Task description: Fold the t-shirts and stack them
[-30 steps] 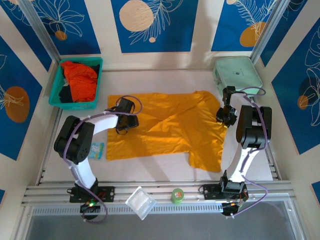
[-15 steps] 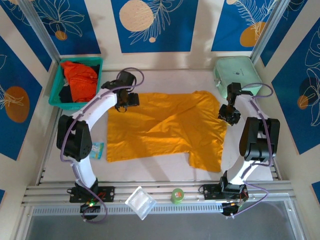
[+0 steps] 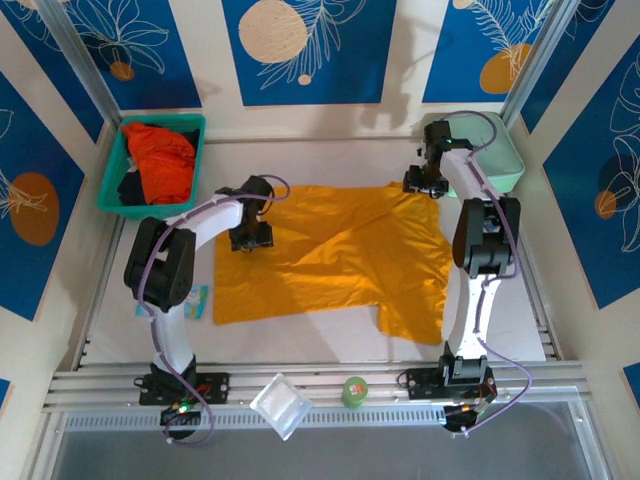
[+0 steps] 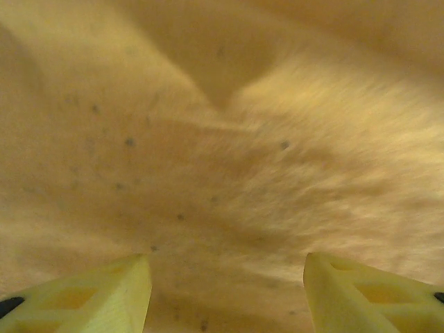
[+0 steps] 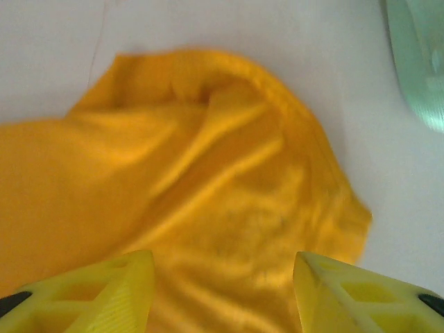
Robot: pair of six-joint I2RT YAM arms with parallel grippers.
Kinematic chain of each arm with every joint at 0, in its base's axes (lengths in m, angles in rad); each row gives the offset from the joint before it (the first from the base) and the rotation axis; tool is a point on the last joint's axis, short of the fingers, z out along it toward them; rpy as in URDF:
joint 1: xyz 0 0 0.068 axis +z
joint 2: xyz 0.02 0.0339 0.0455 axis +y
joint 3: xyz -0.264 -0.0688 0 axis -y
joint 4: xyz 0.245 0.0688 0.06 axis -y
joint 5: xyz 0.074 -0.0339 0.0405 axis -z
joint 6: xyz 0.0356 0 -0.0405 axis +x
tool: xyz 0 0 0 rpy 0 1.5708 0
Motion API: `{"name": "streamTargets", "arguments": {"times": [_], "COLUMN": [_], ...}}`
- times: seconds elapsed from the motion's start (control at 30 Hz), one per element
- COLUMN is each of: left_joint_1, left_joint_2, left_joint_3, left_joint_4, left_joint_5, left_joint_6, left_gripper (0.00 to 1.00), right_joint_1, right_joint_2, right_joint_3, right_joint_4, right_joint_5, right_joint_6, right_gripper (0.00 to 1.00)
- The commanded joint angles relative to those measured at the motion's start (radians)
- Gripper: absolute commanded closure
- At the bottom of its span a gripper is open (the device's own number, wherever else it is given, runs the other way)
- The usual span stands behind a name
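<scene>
The mustard-yellow t-shirt [image 3: 330,255] lies spread flat on the white table, with one flap hanging toward the near right. My left gripper [image 3: 250,236] is low over its far left part. Its yellow fingers [image 4: 104,295] stand apart, and cloth [image 4: 222,152] sits close beneath with nothing pinched. My right gripper [image 3: 421,184] hovers open over the shirt's far right corner [image 5: 229,180], next to the mint-green box [image 5: 420,62]. The red-orange t-shirt [image 3: 162,160] is bunched in the teal basket [image 3: 110,200].
The mint-green box [image 3: 485,150] stands at the far right, close to my right arm. A clear plastic tub [image 3: 282,405] and a green roll [image 3: 354,390] rest on the near rail. A small blue packet [image 3: 196,298] lies left of the shirt.
My left gripper came back down from the shirt's far left edge onto its left part. My right gripper moved farther away to the far right corner and its jaws widened.
</scene>
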Motion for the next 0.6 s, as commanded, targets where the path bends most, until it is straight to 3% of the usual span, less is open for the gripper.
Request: {"name": "streamTargets", "arguments": {"times": [0.0,0.3,0.57], "left_joint_1": [-0.005,-0.02,-0.031], "left_joint_2": [0.027,0.012,-0.003], "left_joint_3": [-0.042,-0.224,-0.278], "left_joint_4": [0.038,0.114,0.117], "left_joint_5": [0.009,0.073,0.074], "left_joint_6": [-0.029,-0.082,-0.094], "left_gripper": [0.4,0.41,0.41], "right_joint_1": [0.018,0.051,0.046], "right_joint_2": [0.117,0.342,0.441], "right_joint_3": [0.139,0.404,0.488], "right_joint_4": [-0.044,-0.042,-0.107], "right_joint_5": [0.04,0.134,0.094], "right_joint_6": [-0.116,-0.247,-0.261], "right_gripper": [0.44,0.47,0.48]}}
